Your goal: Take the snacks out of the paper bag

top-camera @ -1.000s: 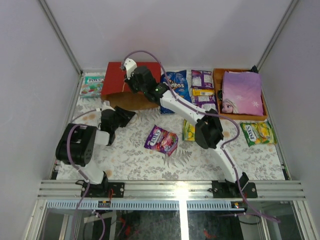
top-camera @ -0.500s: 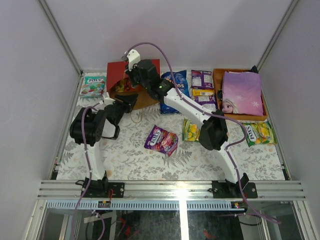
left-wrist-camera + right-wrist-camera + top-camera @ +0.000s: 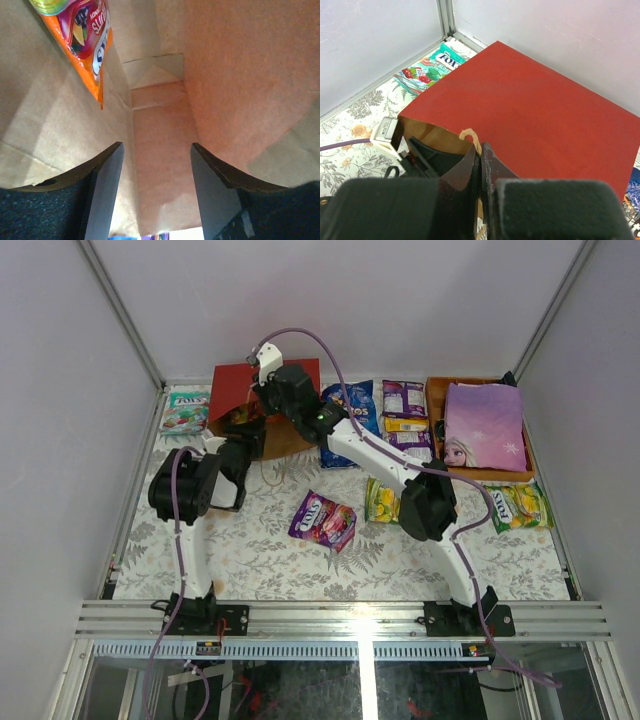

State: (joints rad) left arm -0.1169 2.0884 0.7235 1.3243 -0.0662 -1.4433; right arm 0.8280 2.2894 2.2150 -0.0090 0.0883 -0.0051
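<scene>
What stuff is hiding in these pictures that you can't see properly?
Top view: inside of the paper bag, hidden by the right arm and the bag's red wall; snacks left cannot be counted.
Left wrist view: the orange packet, cut off by the top edge; name unreadable.
Right wrist view: the teal packet, partly behind the bag.

Pale walls (image 3: 350, 300), floral tablecloth (image 3: 270, 560)

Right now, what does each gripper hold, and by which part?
Right gripper pinches the paper bag's cord handle. Left gripper, open inside the bag, holds nothing.
</scene>
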